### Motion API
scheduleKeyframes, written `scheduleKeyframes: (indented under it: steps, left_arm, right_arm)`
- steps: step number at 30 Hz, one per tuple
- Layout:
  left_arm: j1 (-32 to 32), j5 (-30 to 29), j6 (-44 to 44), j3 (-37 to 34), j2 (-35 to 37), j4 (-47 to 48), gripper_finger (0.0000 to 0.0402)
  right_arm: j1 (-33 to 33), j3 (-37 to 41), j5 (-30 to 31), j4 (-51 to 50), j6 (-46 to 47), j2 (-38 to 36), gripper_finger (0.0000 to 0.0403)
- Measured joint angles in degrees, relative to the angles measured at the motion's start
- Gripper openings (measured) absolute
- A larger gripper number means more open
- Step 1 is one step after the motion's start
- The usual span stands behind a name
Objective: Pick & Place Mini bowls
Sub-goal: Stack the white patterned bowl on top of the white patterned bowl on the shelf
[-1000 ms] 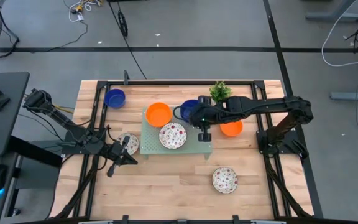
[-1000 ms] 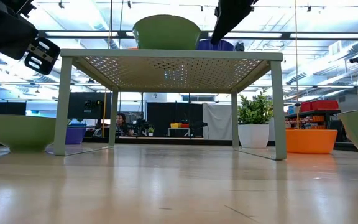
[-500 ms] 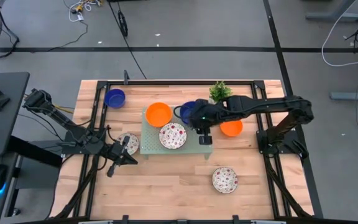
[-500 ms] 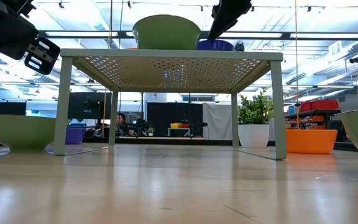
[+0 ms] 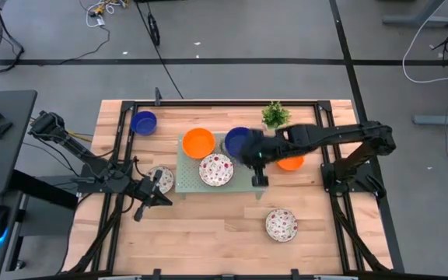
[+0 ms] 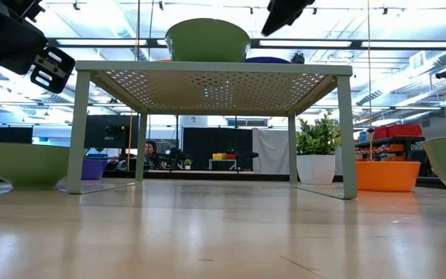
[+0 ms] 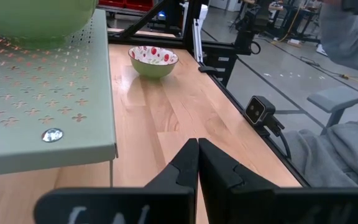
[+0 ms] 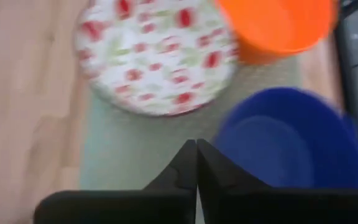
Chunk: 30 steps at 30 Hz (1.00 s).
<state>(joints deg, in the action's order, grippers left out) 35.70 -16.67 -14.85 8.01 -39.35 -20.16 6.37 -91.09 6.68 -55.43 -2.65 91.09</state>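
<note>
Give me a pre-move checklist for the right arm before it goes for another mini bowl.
1. Right gripper empty: ok, fingers shut with nothing between them.
2. Dark blue bowl on the pale green tray: ok, beside the orange bowl and a speckled bowl.
3. Right gripper clear of the tray's bowls: cannot tell, it hangs right next to the dark blue bowl.
4. Bowls left on the table: ok, an orange one, a blue one, and speckled ones and.
5. Left gripper out of the way: ok, shut, at the table's left near the tray corner.
</note>
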Motion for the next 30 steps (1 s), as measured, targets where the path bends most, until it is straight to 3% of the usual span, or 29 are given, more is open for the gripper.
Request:
scheduleKeyframes:
  steps: [3,7,11,15,19,21,27,30]
  left_arm:
    - [0.0,0.0,0.0,0.0,0.0,0.0,0.0014]
    - [0.0,0.0,-0.95,0.0,0.0,0.02,0.0014]
    - [0.0,0.0,-1.2,0.0,0.0,0.02,0.0014]
    - [0.0,0.0,-1.12,0.0,0.0,0.0,0.0014]
    - [0.0,0.0,-0.87,0.0,0.0,0.0,0.0014]
    - [0.0,0.0,0.33,0.0,-0.01,0.0,0.0014]
    - [0.0,-1.35,2.03,0.0,0.0,0.0,0.0014]
    - [0.0,-1.53,2.05,0.0,0.0,0.0,0.0014]
  right_arm:
    - [6.49,0.0,0.63,-1.4,3.35,0.0,0.0005]
    - [18.1,0.02,6.01,-1.61,11.17,0.0,0.0002]
    - [29.43,0.77,11.42,-1.87,22.7,0.6,0.0002]
    - [37.49,5.61,11.69,-2.09,35.94,0.9,0.0009]
    - [40.99,11.99,11.28,-1.36,49.81,0.96,0.005]
    - [41.55,15.0,9.03,0.5,52.51,0.96,0.0082]
    - [41.54,24.23,2.45,13.73,49.7,0.98,0.0184]
    - [41.54,27.07,1.75,16.66,48.71,0.98,0.0212]
